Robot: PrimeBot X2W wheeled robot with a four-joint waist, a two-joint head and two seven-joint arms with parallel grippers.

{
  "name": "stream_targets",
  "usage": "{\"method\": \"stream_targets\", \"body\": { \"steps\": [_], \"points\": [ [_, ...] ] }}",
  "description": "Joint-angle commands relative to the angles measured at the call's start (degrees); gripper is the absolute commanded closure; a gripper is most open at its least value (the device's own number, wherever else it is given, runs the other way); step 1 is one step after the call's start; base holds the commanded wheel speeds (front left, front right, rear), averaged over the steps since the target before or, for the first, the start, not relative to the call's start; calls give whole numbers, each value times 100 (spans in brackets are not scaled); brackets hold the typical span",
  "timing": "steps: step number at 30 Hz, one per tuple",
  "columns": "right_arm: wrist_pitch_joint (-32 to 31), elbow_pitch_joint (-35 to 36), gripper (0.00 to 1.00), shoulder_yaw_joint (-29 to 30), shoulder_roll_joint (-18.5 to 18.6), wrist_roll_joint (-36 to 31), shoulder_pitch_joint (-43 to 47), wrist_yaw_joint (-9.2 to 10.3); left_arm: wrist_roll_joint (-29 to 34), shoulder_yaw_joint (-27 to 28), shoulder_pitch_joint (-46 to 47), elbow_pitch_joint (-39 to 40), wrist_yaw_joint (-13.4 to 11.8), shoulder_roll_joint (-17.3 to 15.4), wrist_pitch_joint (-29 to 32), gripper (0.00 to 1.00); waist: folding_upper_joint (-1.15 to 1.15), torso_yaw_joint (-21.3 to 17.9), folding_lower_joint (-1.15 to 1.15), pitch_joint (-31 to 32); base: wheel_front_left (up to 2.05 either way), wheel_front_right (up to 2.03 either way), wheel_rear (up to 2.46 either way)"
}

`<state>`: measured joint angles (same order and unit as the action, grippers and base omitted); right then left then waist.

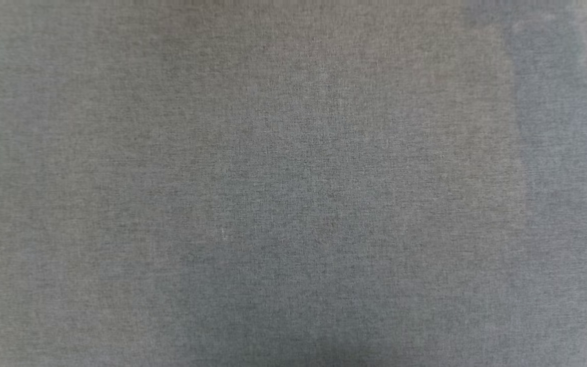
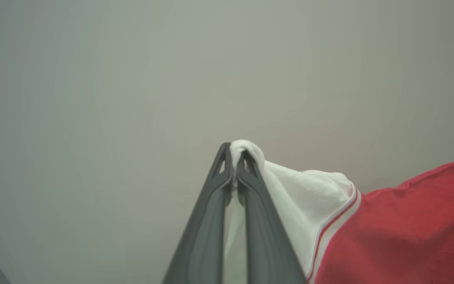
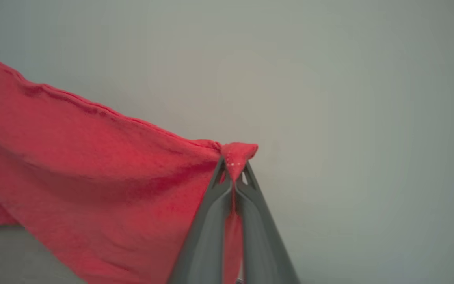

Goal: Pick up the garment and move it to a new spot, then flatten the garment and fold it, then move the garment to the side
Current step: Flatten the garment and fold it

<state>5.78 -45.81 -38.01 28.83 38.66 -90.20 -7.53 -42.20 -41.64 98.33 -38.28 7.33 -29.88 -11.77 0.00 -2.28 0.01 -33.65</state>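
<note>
Now: shirt (image 3: pixel 93 169) hanging in air, stretching between both grips. Left end effector (image 2: pixel 235 159) pinching tip of white sleeve (image 2: pixel 302 197), fingers (image 2: pixel 209 232) pressing together on cloth. Right end effector (image 3: pixel 233 167) pinching red corner (image 3: pixel 238 152) likewise. Grey woven surface (image 1: pixel 293 183) lying below head camera. Judging progress: pick-up looking done, carrying to new spot likely going on; laying down, flattening, folding, moving aside all waiting.

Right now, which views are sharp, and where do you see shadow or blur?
Head view: the grey surface is soft, with darker shadow patches at bottom centre and upper right. Left wrist view: left gripper and garment fairly sharp, background a featureless pale haze. Right wrist view: right gripper sharp, garment softer toward the left edge; no glare.
</note>
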Motion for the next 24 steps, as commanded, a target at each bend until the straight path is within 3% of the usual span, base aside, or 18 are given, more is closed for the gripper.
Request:
{"method": "stream_targets", "body": {
  "steps": [1, 8, 15, 24],
  "points": [
    [100, 162, 100, -381, 52, 243, 640, 4, -93, -56, -715, 167, 10, -212, -149, 100, 0, 29, -1, 502, 0, 0, 0],
    [150, 632, 100, -1096, 281, 672, 1800, 4, -363, -140, -2472, 869, -184, -526, -251, 100, 0, 59, -1, 1139, 0, 0, 0],
    [154, 1248, 100, -1536, 753, 1087, 3127, 4, -832, -144, -4751, 2148, -820, -1219, -266, 100, 0, 103, -1, 1788, 0, 0, 0],
    [115, 1843, 100, -1618, 1273, 1569, 4955, 4, -1512, -650, -7333, 3809, -1645, -1706, -21, 100, 0, 204, -1, 2517, 0, 0, 0]
  ]
}}
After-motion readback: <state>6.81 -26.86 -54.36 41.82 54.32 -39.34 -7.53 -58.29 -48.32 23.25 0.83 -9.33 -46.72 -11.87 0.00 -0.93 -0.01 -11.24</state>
